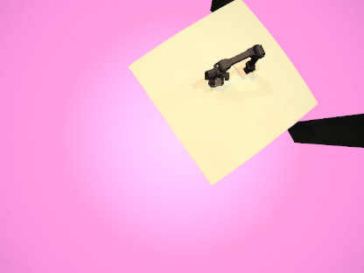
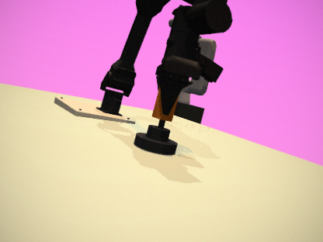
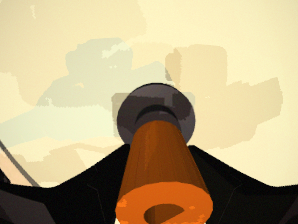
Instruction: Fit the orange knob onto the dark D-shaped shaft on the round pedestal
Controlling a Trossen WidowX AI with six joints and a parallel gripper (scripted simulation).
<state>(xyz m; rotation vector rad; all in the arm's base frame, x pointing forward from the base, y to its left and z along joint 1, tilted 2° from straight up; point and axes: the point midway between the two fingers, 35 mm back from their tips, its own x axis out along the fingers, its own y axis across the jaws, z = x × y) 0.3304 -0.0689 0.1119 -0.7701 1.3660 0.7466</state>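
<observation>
So far, the orange knob is up over the round pedestal, and the claw has it squeezed tight. The dark shaft pokes up between them. The knob's bottom looks right at the top of the shaft, but I can't tell if any of it has gone in. The knob stands upright. It is not down on the pedestal, so the big push and the letting go are both left to do. It may need a little twist first, so the flat sides match.

The pedestal sits well inside the edges of the pale table top. On the left and farther back is the arm's base plate, apart from the pedestal. The near side looks roomy for moving.
</observation>
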